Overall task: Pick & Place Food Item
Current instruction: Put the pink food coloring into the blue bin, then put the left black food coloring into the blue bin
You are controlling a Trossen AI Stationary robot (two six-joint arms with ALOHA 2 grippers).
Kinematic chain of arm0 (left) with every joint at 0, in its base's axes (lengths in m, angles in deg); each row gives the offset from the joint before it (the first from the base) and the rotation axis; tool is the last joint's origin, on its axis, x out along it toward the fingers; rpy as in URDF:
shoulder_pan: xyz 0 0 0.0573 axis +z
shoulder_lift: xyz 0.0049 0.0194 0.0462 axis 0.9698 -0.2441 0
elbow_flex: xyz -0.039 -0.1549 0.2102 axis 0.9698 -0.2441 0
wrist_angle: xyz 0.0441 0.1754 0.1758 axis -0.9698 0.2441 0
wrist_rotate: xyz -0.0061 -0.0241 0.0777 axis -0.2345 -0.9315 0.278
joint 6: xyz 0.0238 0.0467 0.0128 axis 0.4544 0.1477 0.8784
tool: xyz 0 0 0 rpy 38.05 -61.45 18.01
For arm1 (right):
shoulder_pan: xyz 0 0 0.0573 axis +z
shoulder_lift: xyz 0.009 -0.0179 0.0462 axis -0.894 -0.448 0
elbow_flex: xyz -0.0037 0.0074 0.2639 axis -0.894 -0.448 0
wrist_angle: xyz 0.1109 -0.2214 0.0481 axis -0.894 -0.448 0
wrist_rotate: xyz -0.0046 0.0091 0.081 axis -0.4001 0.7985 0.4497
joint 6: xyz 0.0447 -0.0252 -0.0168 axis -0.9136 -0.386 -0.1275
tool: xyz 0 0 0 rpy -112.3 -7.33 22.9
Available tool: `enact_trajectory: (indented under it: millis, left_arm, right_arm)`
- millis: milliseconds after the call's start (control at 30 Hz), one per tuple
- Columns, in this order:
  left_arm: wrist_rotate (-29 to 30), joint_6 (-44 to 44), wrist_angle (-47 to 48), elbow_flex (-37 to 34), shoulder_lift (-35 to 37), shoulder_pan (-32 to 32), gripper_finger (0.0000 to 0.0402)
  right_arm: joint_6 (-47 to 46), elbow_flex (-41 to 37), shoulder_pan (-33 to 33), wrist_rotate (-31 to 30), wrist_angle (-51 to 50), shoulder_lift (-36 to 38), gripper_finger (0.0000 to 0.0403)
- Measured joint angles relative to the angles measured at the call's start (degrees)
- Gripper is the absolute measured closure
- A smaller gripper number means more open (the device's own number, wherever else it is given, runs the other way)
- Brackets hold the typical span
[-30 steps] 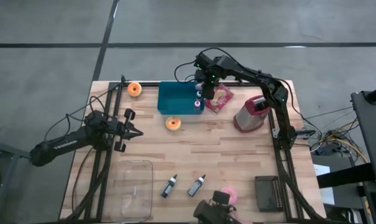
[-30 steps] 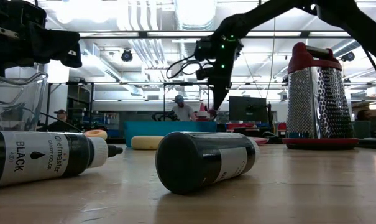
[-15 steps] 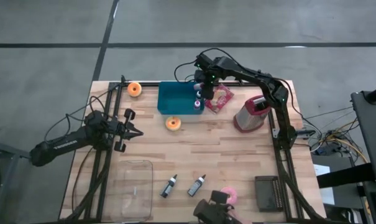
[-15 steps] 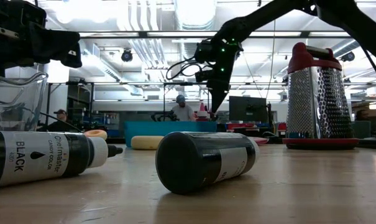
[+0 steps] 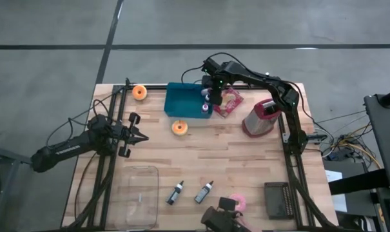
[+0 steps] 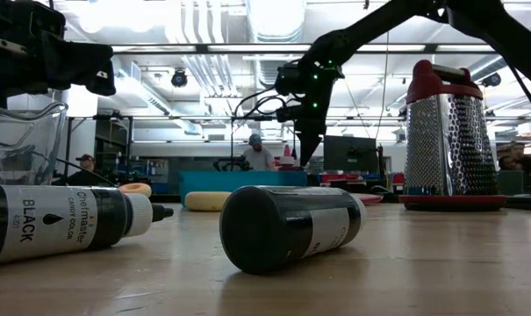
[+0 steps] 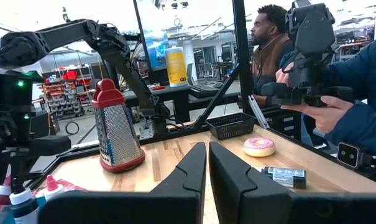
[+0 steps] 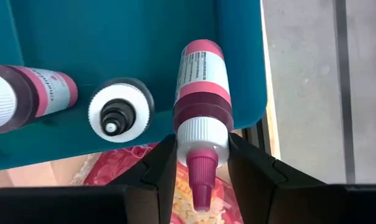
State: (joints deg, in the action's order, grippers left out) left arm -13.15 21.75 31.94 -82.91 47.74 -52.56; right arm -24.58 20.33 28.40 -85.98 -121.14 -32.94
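**Pink bottle held over the teal bin**

The right tool [image 8: 197, 163] is clamping a pink-capped squeeze bottle [image 8: 200, 106] by its white collar, over the rim of the teal plastic bin [image 8: 113, 37]. Judging by this, the carry is done and the bottle is being lowered into the bin; next, it needs releasing. The left tool [image 7: 207, 163] is waiting, fingers together. Whether the bottle is touching the bin is hard to tell.

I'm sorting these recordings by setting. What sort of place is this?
Probably a robotics lab or workshop rather than a kitchen. The wooden table stands on a bare concrete floor, the low view shows industrial ceiling lights and workstations behind, and a person sits nearby while another holds a camera rig.
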Motion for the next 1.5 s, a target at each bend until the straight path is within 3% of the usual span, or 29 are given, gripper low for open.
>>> enact_trajectory:
  millis: [533,800,1000,1267,1500]
  left_arm:
    - [0.0,0.0,0.0,0.0,0.0,0.0,0.0376]
    - [0.0,0.0,0.0,0.0,0.0,0.0,0.0376]
    - [0.0,0.0,0.0,0.0,0.0,0.0,0.0376]
    - [0.0,0.0,0.0,0.0,0.0,0.0,0.0376]
    - [0.0,0.0,0.0,0.0,0.0,0.0,0.0376]
  right_arm:
    - [0.0,0.7,0.1,-0.3,0.2,0.0,0.0248]
    - [-0.2,2.2,0.1,-0.3,-0.9,0.1,0.0250]
    - [-2.1,4.7,0.7,-0.3,-1.7,4.2,0.0252]
    - [-4.0,3.3,6.1,-0.2,-1.4,11.3,0.0252]
    - [-6.6,2.7,12.1,-0.3,5.2,14.0,0.0266]
